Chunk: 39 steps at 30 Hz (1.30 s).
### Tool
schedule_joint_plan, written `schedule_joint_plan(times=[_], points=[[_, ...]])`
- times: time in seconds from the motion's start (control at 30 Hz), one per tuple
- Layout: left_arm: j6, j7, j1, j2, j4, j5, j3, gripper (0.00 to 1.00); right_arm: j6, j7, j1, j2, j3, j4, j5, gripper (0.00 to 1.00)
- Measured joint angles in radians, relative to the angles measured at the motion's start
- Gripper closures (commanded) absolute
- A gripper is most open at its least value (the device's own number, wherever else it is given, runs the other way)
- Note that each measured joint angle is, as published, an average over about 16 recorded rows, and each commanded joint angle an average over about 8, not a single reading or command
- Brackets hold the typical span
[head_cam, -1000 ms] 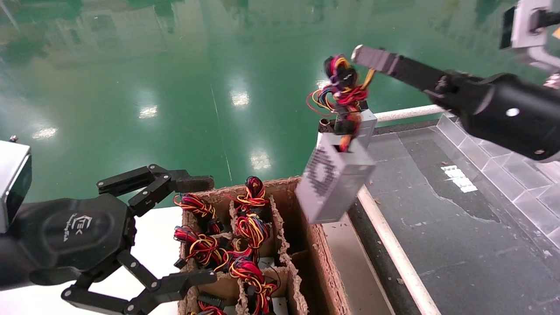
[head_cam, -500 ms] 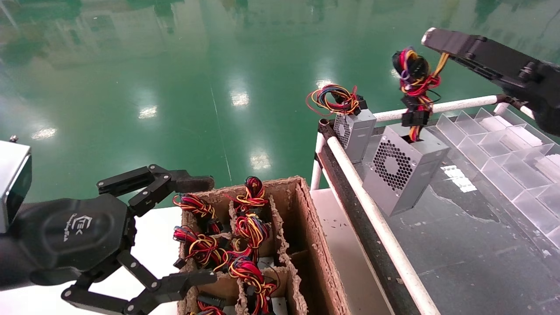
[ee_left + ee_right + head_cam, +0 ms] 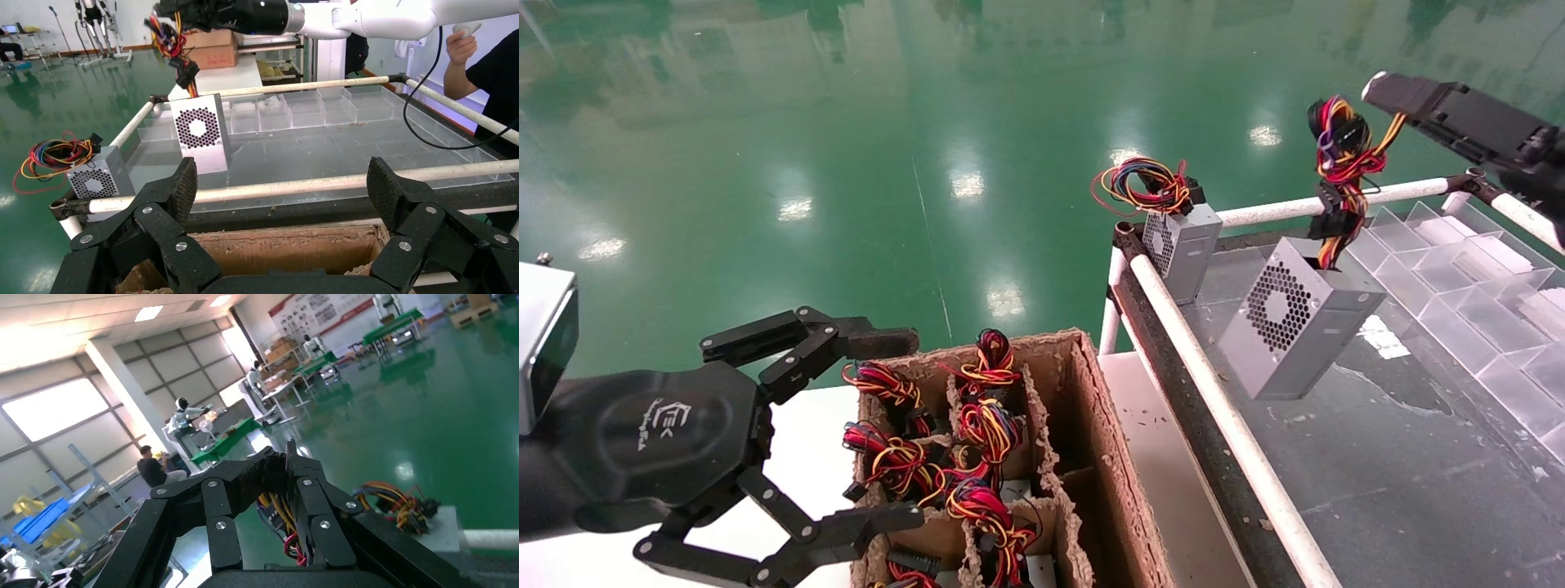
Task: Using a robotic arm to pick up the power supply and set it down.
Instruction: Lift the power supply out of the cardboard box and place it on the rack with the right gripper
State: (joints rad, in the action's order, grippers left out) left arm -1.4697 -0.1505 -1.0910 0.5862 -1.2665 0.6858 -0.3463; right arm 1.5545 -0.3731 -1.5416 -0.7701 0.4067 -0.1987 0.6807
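Jaws of the left gripper (image 3: pixel 846 433) stand spread wide, grasping nothing; it is parked well above the table at the near left, just beside the cardboard box (image 3: pixel 1107 457). That box is split by cardboard dividers, and wire-bundled units (image 3: pixel 977 425) stand in its compartments.

Beyond the box runs a white rail (image 3: pixel 1214 392) edging a dark surface (image 3: pixel 1377 457). Clear plastic bins (image 3: pixel 1483 318) line the far right side of that surface.

Jaws of the right gripper (image 3: pixel 287 478) are clenched on the wire bundle (image 3: pixel 1340 155) of the power supply (image 3: pixel 1295 331) — the wrist view shows red and yellow wires pinched between the fingers. The power supply hangs tilted below the bundle, honeycomb fan grille facing the robot, over the dark surface just past the rail; whether its lower edge touches the surface cannot be told.

Farther off, at the far left corner of the surface, a second grey unit (image 3: pixel 1182 245) stands upright with a loose wire coil (image 3: pixel 1144 184) on top — well apart from the held one.
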Motion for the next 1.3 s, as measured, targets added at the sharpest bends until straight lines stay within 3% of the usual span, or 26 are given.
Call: schedule_joint_plan(times=[0.63,1.3], points=[[0.0,0.0,0.0,0.0,0.0,0.0,0.0,0.0,-0.111,0.01,-0.049,-0.093,0.028,0.17,0.039,1.0],[0.0,0.0,0.0,0.0,0.0,0.0,-0.001,0.0,-0.251,0.008,-0.078,-0.209,0.061,0.197,0.088,1.0]])
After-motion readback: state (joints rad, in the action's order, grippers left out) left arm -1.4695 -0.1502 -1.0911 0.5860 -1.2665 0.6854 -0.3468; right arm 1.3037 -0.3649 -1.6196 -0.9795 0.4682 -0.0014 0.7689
